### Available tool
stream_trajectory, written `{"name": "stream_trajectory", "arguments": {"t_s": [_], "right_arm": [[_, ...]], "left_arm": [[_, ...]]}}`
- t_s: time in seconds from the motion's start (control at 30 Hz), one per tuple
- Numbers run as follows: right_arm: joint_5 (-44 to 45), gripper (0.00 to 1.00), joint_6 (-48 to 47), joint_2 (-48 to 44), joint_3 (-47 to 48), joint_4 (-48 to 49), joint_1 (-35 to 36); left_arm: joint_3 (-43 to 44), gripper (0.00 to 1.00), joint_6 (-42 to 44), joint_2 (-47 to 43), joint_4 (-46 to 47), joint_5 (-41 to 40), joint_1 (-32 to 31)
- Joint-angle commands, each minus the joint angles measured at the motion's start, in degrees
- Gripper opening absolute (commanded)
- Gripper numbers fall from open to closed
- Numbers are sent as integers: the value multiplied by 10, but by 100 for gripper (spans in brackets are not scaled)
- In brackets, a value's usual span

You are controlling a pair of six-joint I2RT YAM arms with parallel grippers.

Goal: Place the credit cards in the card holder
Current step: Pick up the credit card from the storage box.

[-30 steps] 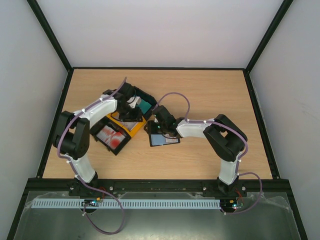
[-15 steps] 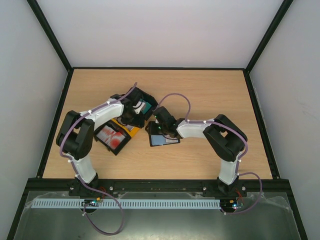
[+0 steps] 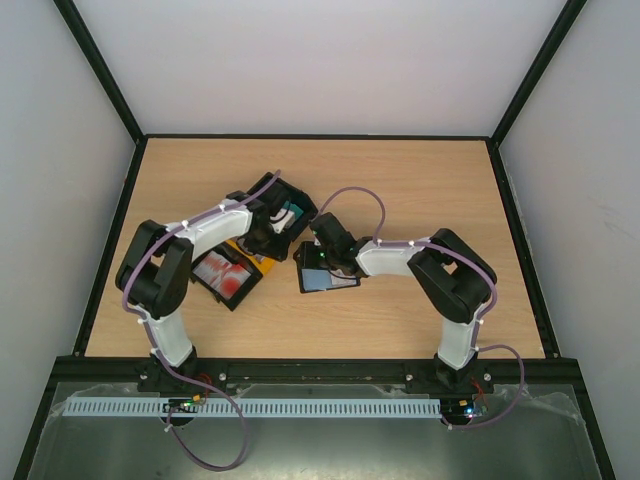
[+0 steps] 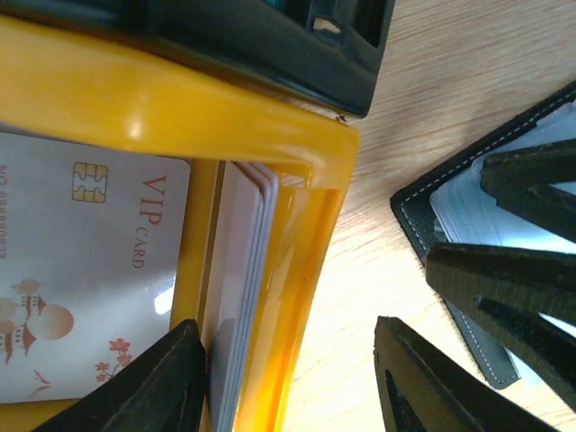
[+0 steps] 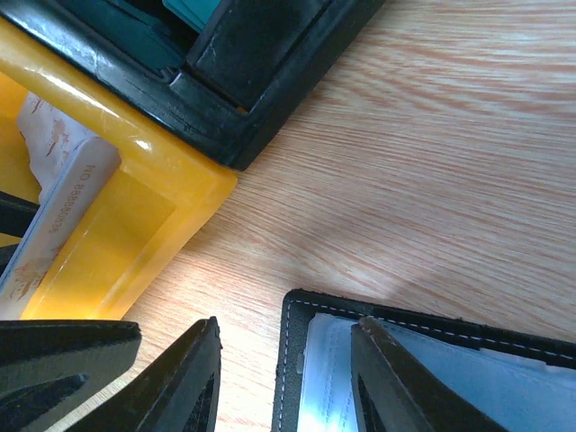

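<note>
The wooden worktop (image 3: 420,190) carries a cluster of trays at centre left of the overhead view, among them a black tray (image 4: 270,45) butted against a yellow tray (image 4: 180,117). Just right of them the card holder (image 3: 335,281) lies open (clear pockets facing up). Pale credit cards (image 4: 90,261) lie in the yellow tray, with more standing on edge by its wall. The left claw (image 4: 288,382) is apart, straddling that wall and the edge-on cards. The right claw (image 5: 286,378) is also apart, astride the card holder's stitched edge.
</note>
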Motion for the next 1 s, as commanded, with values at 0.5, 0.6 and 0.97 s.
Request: {"name": "stream_trajectory", "arguments": {"t_s": [0.5,0.6,0.97], "right_arm": [[9,40,9,-10,-15,-9,-6],[7,40,10,-9,-16,-7,-6],[5,41,10,-6,-14,-7,-6]], "left_arm": [[-3,36,1,-30,-32,21,-3],[-9,34,0,-34,-32,20,-4],[-15,28,-3,-48,-37,22,-3]]}}
